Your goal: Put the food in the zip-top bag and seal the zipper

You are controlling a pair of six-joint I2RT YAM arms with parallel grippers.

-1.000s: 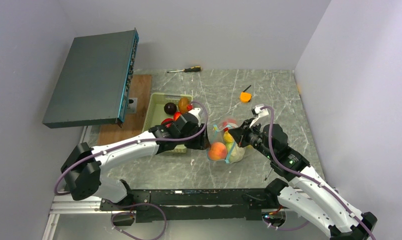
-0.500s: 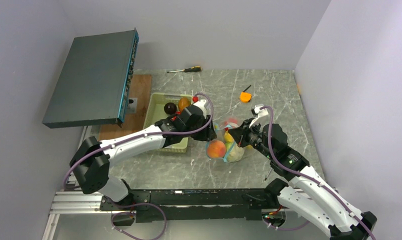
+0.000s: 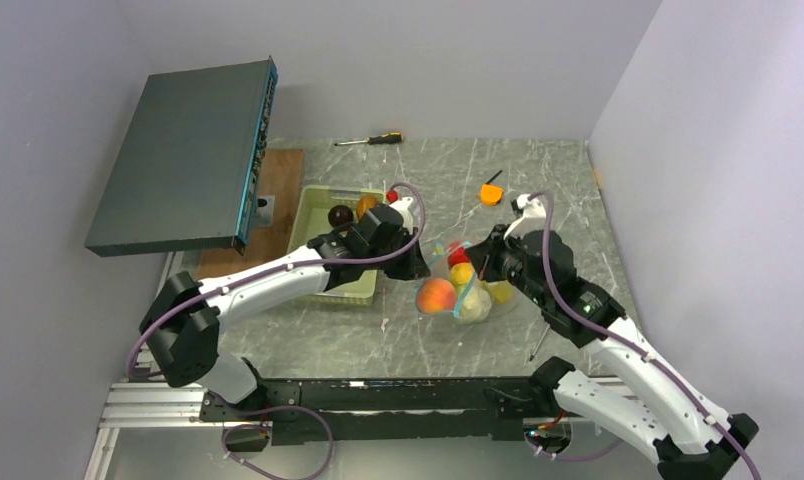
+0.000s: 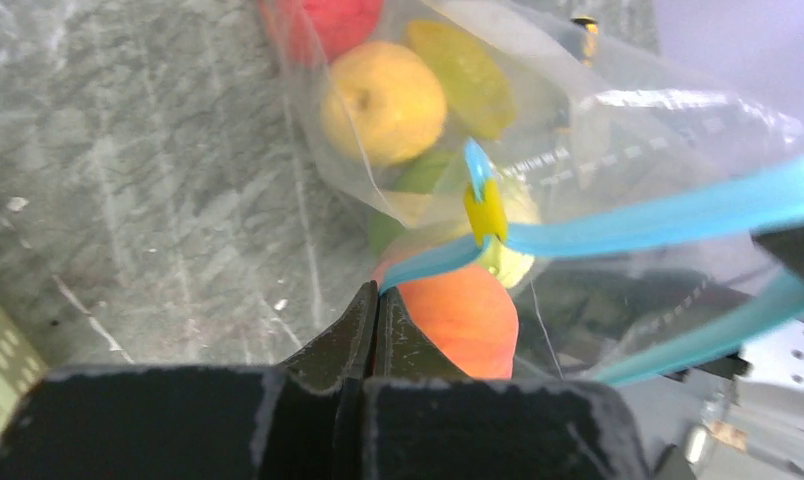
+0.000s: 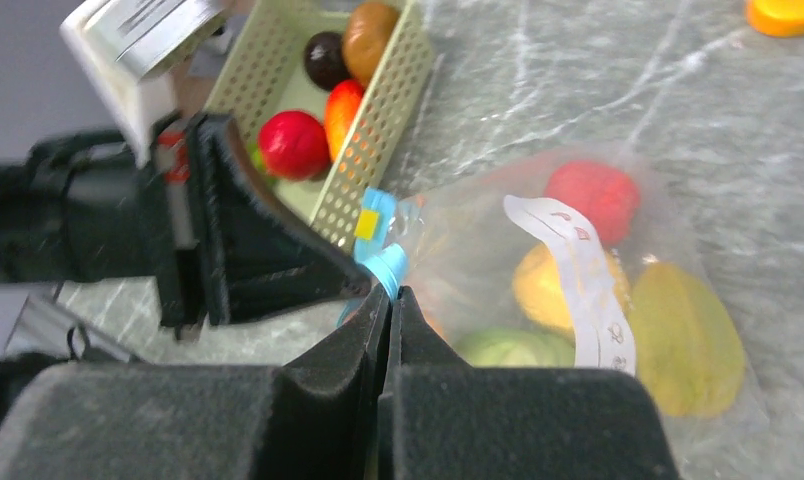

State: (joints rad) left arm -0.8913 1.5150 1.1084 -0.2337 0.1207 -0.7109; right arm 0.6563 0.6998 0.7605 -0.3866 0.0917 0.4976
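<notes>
Clamping the zipper (image 4: 628, 215), left pincer (image 4: 376, 295) and right pincer (image 5: 390, 292) hold the zip-top bag (image 4: 678, 130), seemingly lifted, at four o'clock from the tray (image 3: 313, 215).

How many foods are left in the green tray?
5 visible: brown piece and dark purple piece at its far end, orange piece midway, red piece and partly hidden green piece beside the left arm, which may hide more.
</notes>
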